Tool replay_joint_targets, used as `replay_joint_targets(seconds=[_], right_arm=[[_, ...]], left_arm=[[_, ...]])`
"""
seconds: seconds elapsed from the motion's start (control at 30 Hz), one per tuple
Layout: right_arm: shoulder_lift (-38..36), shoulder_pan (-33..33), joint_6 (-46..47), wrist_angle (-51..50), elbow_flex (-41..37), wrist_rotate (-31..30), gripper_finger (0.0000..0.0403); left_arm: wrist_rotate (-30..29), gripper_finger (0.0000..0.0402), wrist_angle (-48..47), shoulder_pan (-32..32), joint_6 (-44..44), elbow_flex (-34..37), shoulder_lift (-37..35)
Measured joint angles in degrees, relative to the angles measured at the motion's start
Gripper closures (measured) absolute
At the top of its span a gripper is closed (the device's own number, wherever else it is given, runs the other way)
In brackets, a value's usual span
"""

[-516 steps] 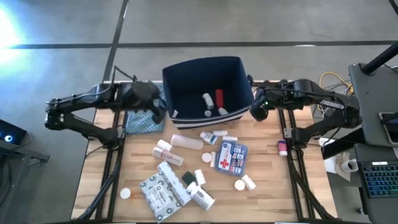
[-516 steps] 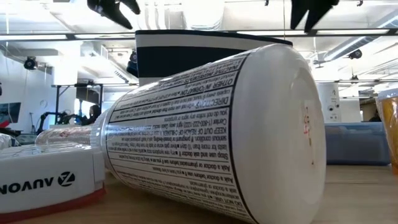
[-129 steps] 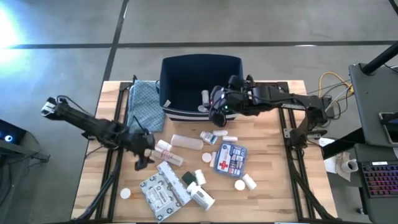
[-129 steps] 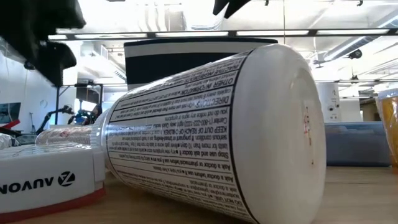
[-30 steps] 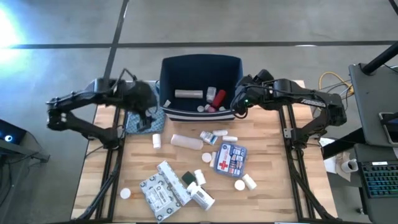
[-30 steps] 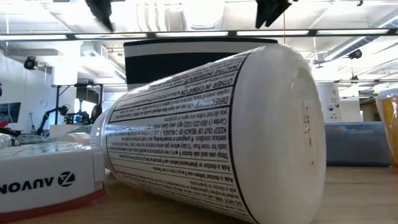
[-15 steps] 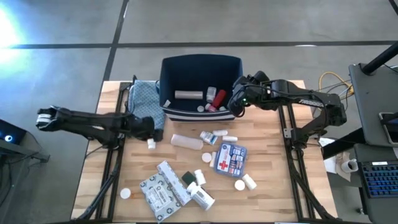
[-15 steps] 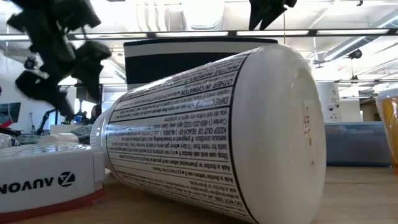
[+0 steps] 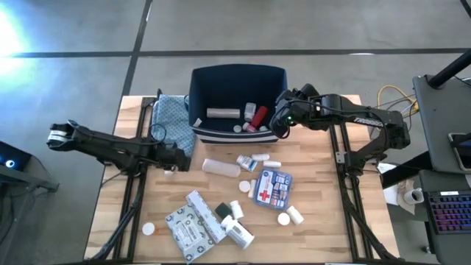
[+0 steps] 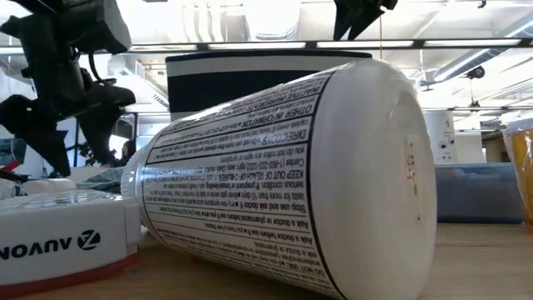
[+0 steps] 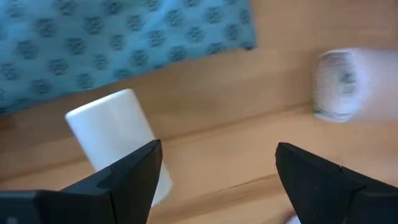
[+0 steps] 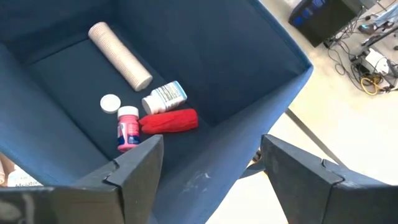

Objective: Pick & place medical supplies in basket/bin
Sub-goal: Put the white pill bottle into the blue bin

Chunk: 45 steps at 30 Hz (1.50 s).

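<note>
My left gripper is open and low over the table, just near of the blue patterned cloth. A small white bottle lies on its side by one finger, not between the two. Another white bottle lies farther off. My right gripper is open above the right wall of the navy bin. The bin holds a pale roll, a white bottle, a soft red roll and a white-capped pink bottle. My left gripper has one finger right beside the lying small white bottle, whose lower end is hidden behind that finger. I cannot tell whether the two touch.
Supplies lie across the table's middle: a clear tube bottle, a first-aid box, printed packets, several small bottles and caps. In the low view a big white bottle and a white box fill the foreground.
My left gripper has come from beside the bin's left wall, over the cloth, toward the near edge and down to the table, ending beside the small white bottle, with its arm stretched low. My right gripper has stayed above the bin's right wall.
</note>
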<state>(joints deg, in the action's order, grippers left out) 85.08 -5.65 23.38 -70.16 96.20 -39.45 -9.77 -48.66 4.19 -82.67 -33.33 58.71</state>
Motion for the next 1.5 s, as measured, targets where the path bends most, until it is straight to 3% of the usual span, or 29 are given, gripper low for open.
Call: replay_joint_targets(seconds=[0.13, 0.33, 0.67, 0.97, 1.2, 1.5], right_arm=[[0.00, -0.04, 0.01, 0.01, 0.00, -0.01, 0.0143], [0.00, -0.04, 0.15, -0.01, 0.00, -0.04, 0.0145], [0.00, -0.02, 0.26, 0.03, 0.00, -0.19, 0.0147], [0.00, 0.00, 0.66, 0.12, 0.00, -1.26, 0.0150], [0.00, 0.00, 0.65, 0.13, 0.00, -1.23, 0.0148], [0.00, -0.23, -1.36, 0.16, 0.00, -1.46, 0.0153]], left_arm=[[-0.39, 0.0109, -3.43, 0.29, 0.02, -2.94, 0.16], [-5.67, 0.0109, -19.97, 1.68, -5.14, -6.41, 0.16], [-6.00, 0.0109, -16.30, 2.99, -8.62, -4.38, 2.92], [-4.15, 0.0109, -15.91, 2.99, -14.91, -5.13, 16.13], [2.18, 0.0109, -15.95, 4.05, -23.92, -5.74, 24.32], [3.99, 0.0109, -10.23, 7.27, -26.50, -6.63, 25.84]])
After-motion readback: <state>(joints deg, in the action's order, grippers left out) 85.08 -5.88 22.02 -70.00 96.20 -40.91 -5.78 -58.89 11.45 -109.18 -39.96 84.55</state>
